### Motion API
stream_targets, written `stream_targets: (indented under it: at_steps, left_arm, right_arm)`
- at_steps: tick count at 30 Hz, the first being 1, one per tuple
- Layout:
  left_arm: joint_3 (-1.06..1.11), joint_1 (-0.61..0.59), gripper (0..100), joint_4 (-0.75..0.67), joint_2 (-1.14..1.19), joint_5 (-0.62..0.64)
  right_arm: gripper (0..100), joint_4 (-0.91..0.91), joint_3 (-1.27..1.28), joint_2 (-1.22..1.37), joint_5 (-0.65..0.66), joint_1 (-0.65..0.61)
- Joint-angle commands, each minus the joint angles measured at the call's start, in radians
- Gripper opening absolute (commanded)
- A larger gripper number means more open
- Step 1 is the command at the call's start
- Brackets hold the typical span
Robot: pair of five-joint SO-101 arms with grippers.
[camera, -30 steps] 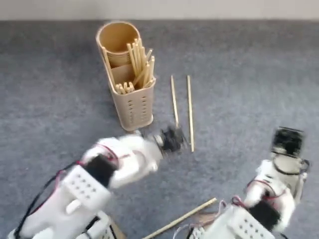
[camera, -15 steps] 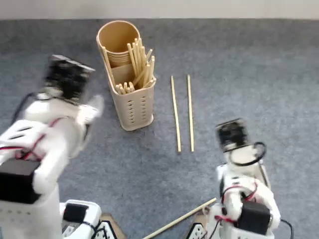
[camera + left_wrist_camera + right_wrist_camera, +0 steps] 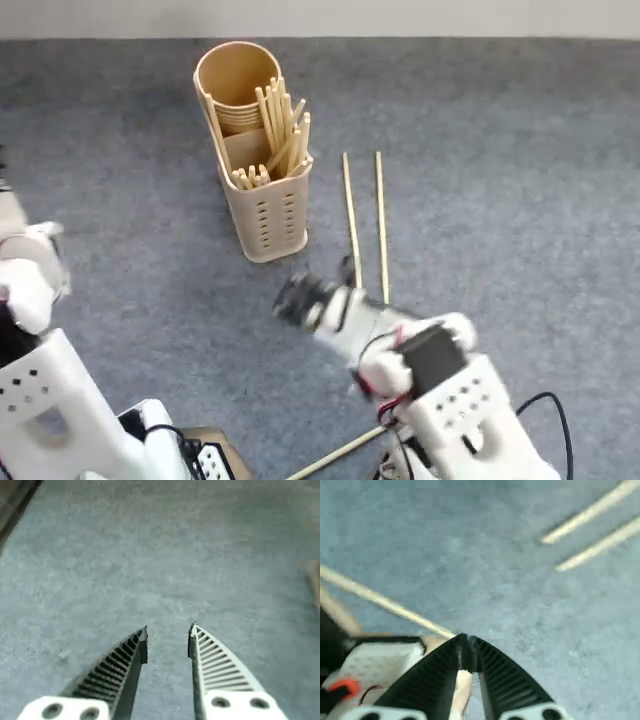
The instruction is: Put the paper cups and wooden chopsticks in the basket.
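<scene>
A tall beige basket [image 3: 265, 215] stands at the back, with nested paper cups [image 3: 235, 85] in its far part and several wooden chopsticks [image 3: 280, 130] standing in its near part. Two loose chopsticks [image 3: 351, 215] [image 3: 381, 220] lie side by side on the grey carpet to its right; their ends show in the right wrist view [image 3: 590, 512] [image 3: 600, 545]. My right gripper [image 3: 467, 641] is shut with nothing in it and sits low over the carpet [image 3: 295, 298], just left of those chopsticks' near ends. My left gripper [image 3: 168, 631] is open over bare carpet.
A third chopstick [image 3: 340, 452] [image 3: 380, 602] lies slanted by the arms' bases at the front edge. The left arm [image 3: 28, 285] is at the far left edge. Open carpet spreads right of the loose chopsticks and left of the basket.
The left arm has swung from beside the chopsticks out to the far left. The right arm has swung left from the front right to above the carpet just left of the two loose chopsticks.
</scene>
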Motion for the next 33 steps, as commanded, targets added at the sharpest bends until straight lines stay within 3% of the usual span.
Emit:
stream_targets:
  at_steps: [1, 5, 12, 23, 29, 33]
  left_arm:
    - [0.041, -0.028, 17, -0.074, -0.001, -0.052]
    - [0.054, -0.028, 17, -0.094, -0.001, -0.052]
    - [0.047, -0.028, 17, -0.089, -0.001, -0.052]
    - [0.047, -0.024, 17, -0.086, -0.001, -0.052]
    - [0.047, -0.022, 17, -0.086, -0.001, -0.052]
    - [0.050, -0.022, 17, -0.086, -0.001, -0.052]
  right_arm:
    - [4.1, -0.048, 0.186, -0.082, 0.020, -0.182]
    - [12.9, -0.005, 0.216, -0.154, 0.135, -0.311]
    - [13.4, -0.058, 0.236, -0.165, 0.143, -0.576]
    - [13.4, -0.239, 0.429, -0.163, 0.176, -0.601]
    - [13.4, -0.249, 0.444, -0.165, 0.135, -0.610]
    - [13.4, -0.251, 0.441, -0.165, 0.129, -0.441]
